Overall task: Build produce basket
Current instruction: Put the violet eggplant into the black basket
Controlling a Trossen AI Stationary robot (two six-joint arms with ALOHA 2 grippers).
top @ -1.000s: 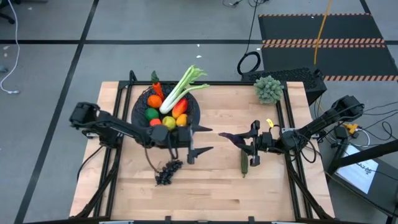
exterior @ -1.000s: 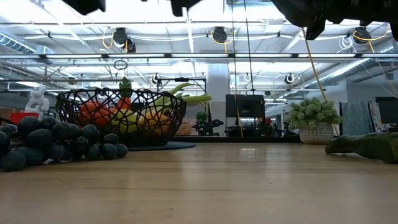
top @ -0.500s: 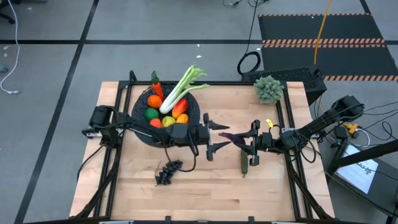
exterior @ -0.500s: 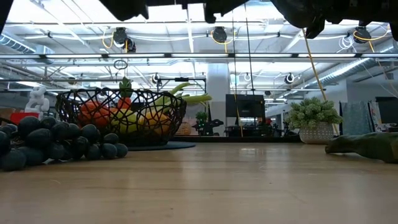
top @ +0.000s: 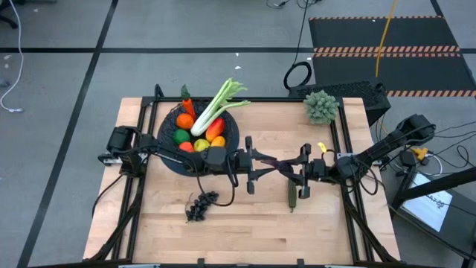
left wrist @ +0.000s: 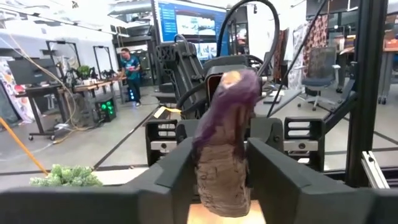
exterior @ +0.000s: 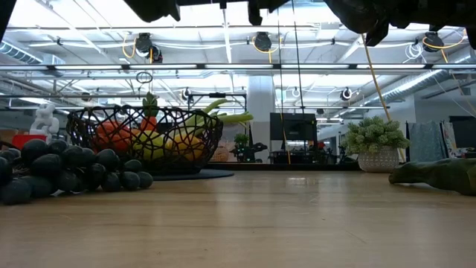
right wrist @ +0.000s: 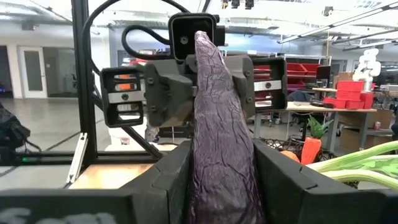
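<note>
A purple eggplant [top: 274, 162] hangs level above the table's middle, between my two grippers. My left gripper [top: 260, 163] is shut on its left end and my right gripper [top: 292, 168] on its right end. The black wire basket [top: 169, 143] sits at the far left, holding oranges, a lemon, a green apple, a carrot and a leafy stalk [top: 216, 108] that sticks out over its far rim. Dark grapes [top: 201, 206] and a cucumber [top: 292, 196] lie on the table. My left gripper pinches the eggplant's narrow end [left wrist: 222, 186] between its two fingers. The fingers come level from the table's left and lie along the eggplant, which is clear of the table. My right gripper pinches the eggplant's thick end [right wrist: 219, 186] between its two fingers. These fingers come level from the table's right, also along it. The eggplant sticks straight out toward the left gripper.
A grey-green frilly clump [top: 321, 106] in a pot stands at the far right corner. The grapes [exterior: 67, 170] lie near the front left and the cucumber [exterior: 439, 176] lies below my right gripper. Bare wood stretches along the near edge.
My left gripper has gone toward the table's right edge, from beside the basket up to the eggplant's free end, and has shut on it. My right gripper has kept still with the eggplant.
</note>
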